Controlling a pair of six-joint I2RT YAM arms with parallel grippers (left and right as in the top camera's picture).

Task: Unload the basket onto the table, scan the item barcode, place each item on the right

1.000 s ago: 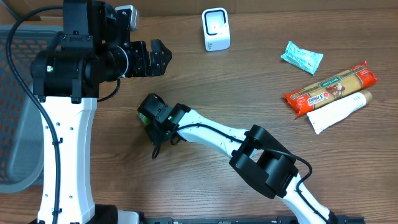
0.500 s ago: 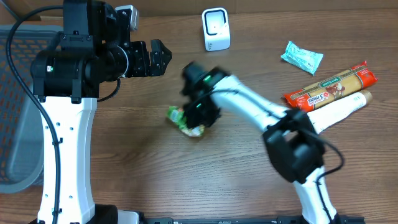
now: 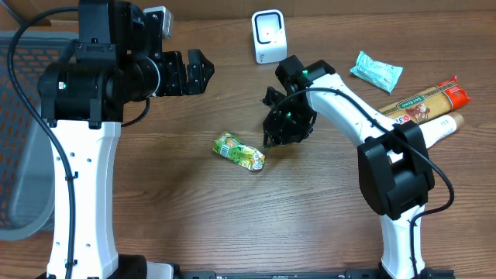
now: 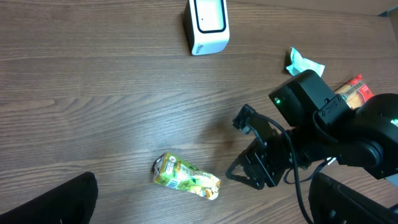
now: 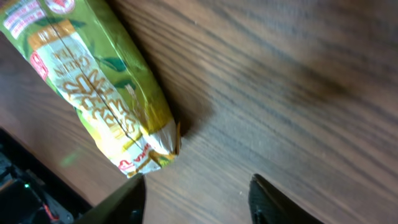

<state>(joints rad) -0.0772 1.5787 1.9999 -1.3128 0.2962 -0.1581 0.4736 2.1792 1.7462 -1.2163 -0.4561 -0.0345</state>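
Packet (image 3: 239, 151) now lying free; right pincer (image 3: 270, 139) parted, pulled away rightward.

Wooden table (image 3: 194, 225), green packet (image 3: 239, 152), white scanner (image 3: 269, 36)

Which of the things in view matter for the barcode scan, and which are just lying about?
For the job:
- green packet, lying loose
- white scanner
- right gripper, open near the packet, not holding it

Lying about:
- teal packet
- orange pasta pack
- white tube
- mesh basket
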